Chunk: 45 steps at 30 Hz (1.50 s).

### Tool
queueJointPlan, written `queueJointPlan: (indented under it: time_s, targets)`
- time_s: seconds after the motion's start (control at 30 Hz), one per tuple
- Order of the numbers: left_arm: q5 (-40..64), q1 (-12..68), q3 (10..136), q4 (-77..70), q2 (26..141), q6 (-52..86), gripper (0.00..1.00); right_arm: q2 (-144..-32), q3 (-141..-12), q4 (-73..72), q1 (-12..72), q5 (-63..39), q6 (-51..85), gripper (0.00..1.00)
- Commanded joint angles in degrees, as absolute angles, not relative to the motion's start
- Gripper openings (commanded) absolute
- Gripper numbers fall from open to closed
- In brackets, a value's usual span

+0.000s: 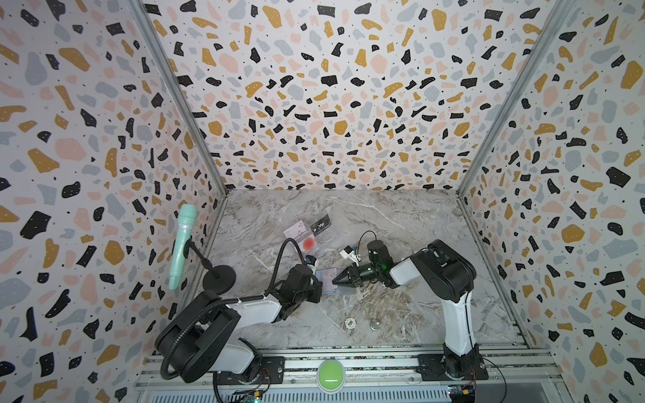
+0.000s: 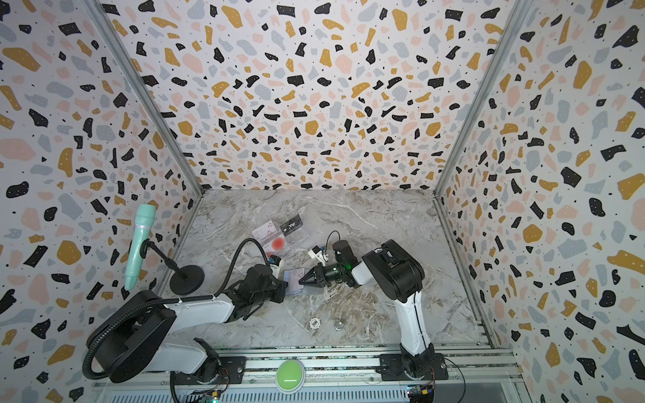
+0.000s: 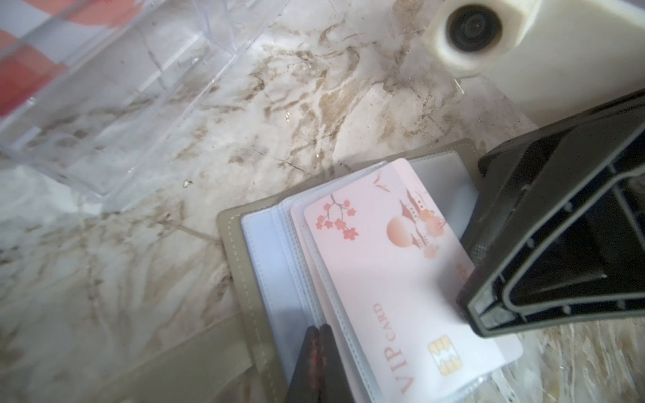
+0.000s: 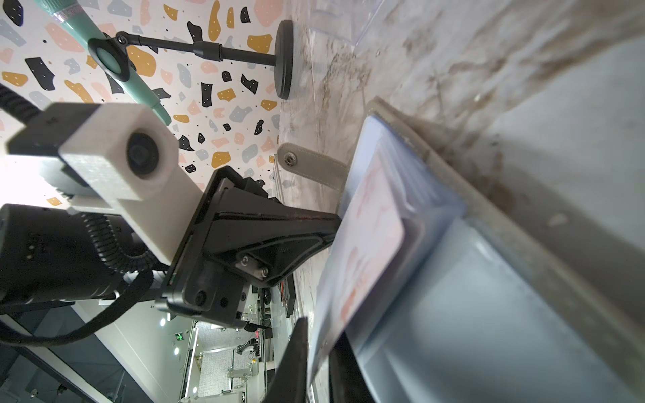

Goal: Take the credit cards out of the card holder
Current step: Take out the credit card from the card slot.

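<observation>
The taupe card holder [image 3: 244,265] lies open on the marble between both arms, its pale blue-grey sleeves up; in both top views it is small [image 1: 343,291]. A white-pinkish "VIP CARD" credit card [image 3: 384,265] sticks partway out of a sleeve. My right gripper [image 4: 317,352] is slightly open at that card's edge, one finger to each side. My left gripper [image 3: 317,335] is shut, tips pressed onto the sleeve page beside the card. Three more credit cards lie in the clear tray: pinkish [image 1: 295,228], black VIP [image 1: 320,225], red-circle [image 1: 309,243].
The clear plastic tray [image 3: 122,87] stands just behind the holder. A mint microphone [image 1: 181,244] on a black stand [image 1: 219,277] is at the left wall. A poker chip [image 1: 350,323] and a small metal disc [image 1: 375,327] lie near the front; a green button [image 1: 330,371] sits on the rail.
</observation>
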<state>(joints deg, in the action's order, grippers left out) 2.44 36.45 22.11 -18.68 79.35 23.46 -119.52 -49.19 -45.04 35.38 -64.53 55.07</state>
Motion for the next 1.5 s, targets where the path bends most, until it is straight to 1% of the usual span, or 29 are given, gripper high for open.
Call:
queueJointPlan:
  time_s: [0.0,0.27,0.63,0.73,0.9,1.17,1.3,1.47]
  targets:
    - [2.8,36.7,22.4,-19.1,77.8,24.0,0.0,-118.6,-49.1,-46.1,35.5,-64.1,54.8,0.14]
    - [2.9,36.7,24.5,-20.5,78.0,23.7,0.0,-118.0,-49.5,-43.1,35.6,-63.3,52.5,0.14]
    - [8.1,36.7,21.9,-31.7,84.6,24.7,0.0,-117.8,-50.5,-38.5,36.2,-62.1,49.0,0.13]
    - [7.6,36.7,21.2,-32.2,85.8,25.0,0.0,-117.6,-50.6,-38.1,36.1,-62.0,48.7,0.13]
    - [4.8,36.7,18.5,-30.7,84.4,25.5,0.0,-116.6,-50.4,-37.9,36.0,-61.7,48.5,0.11]
    - [1.9,36.7,15.2,-28.4,82.3,25.0,0.0,-115.2,-49.5,-42.7,35.3,-62.9,52.0,0.1]
    - [1.9,36.7,15.2,-28.7,83.1,24.9,0.0,-114.5,-49.6,-40.8,35.2,-62.8,51.1,0.09]
    - [2.0,36.7,15.5,-29.1,83.9,24.9,0.0,-113.1,-50.3,-33.2,34.8,-61.0,46.1,0.09]
